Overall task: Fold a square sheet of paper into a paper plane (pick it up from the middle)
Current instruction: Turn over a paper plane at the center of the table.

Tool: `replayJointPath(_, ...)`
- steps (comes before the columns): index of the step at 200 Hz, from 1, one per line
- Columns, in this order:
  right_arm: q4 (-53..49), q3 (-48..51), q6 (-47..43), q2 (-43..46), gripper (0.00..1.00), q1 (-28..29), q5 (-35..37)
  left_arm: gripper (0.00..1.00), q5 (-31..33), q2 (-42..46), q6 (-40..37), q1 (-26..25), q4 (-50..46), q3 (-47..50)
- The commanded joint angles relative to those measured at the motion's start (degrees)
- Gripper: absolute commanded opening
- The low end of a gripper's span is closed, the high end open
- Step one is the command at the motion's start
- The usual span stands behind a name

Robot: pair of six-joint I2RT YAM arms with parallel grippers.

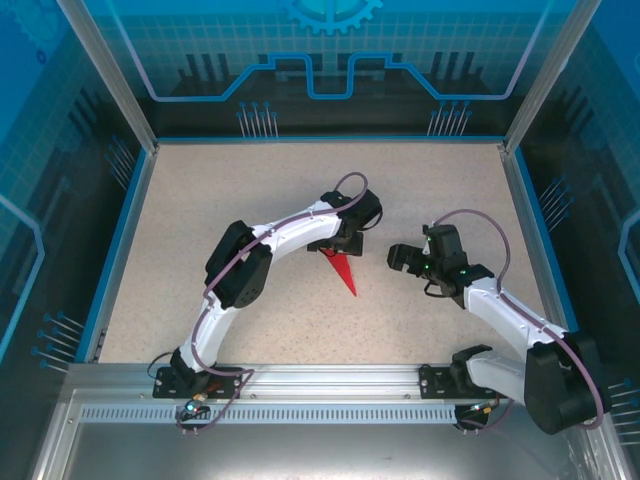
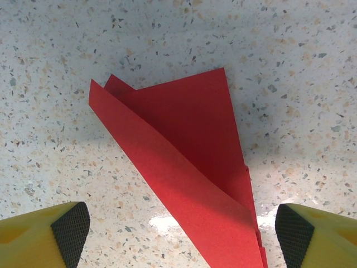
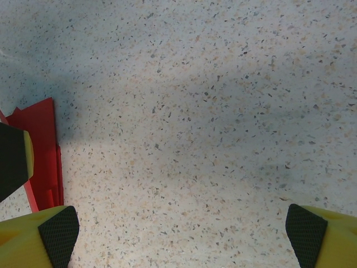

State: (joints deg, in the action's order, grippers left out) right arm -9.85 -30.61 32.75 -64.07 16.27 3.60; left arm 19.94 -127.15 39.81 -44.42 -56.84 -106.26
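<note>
2 or more layers of thin red paper show along the paper plane [image 2: 192,151] in the left wrist view. A long flap lies over a broader triangle, with its upper-left edge lifted a little off the layer beneath. I judge it very light, limp across the flat and stiff only along its creases. A slight nudge would likely make it slide or flutter, and a hard pinch would crumple it. Lying nearly flat, it offers little edge to catch. The best hold looks like the thick folded ridge about midway along its length, taken across the narrow way, with a pad coming down on either side and closing gently. The tip looks weakest and is best left alone.

In the top view the plane lies at the centre of the frame, tip toward the lower right, its wide end under the left gripper [image 1: 335,247]. That claw hangs over it with jaws spread wide. Its 2 black pads [image 2: 71,231] sit at the lower corners of the wrist view with the paper between them untouched, and it grips nothing. The right gripper [image 1: 398,258], just right of the plane, is spread as wide and empty. The red edge shows at the left margin of its wrist view.

The table [image 1: 200,220] is pale, speckled and stone-like, smooth with a slight sheen, so thin paper will probably skate on it. Blue-printed clear walls [image 1: 60,150] stand on 3 sides, well apart from the work, and a metal rail [image 1: 330,385] runs along the bottom.
</note>
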Motion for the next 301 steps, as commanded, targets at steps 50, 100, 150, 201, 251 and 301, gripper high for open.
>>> replayJointPath(50,0.18,-0.24,-0.79,0.88,0.99,-1.09,-0.61,0.90,0.05,-2.29,1.21,-0.23,-3.17,-1.56)
replayJointPath(100,0.27,-0.41,-0.80,0.30,0.99,-1.12,-0.81,0.77,1.14,-1.80,2.54,-0.27,-4.18,-0.45)
replayJointPath(150,0.35,-0.54,-0.73,-0.20,0.99,-1.07,-1.30,0.61,2.82,1.15,4.57,-0.29,-3.13,1.56)
replayJointPath(201,0.53,-0.83,-0.67,-1.18,0.99,-1.24,-1.72,0.50,1.77,2.13,6.27,-0.26,-1.61,3.43)
replayJointPath(251,0.53,-1.09,-0.67,-1.74,0.99,-1.15,-1.84,0.36,2.38,3.47,8.07,-0.13,0.19,5.22)
replayJointPath(301,0.53,-1.21,-0.58,-2.11,0.99,-1.22,-2.08,0.15,1.69,5.39,9.30,0.68,2.75,8.11)
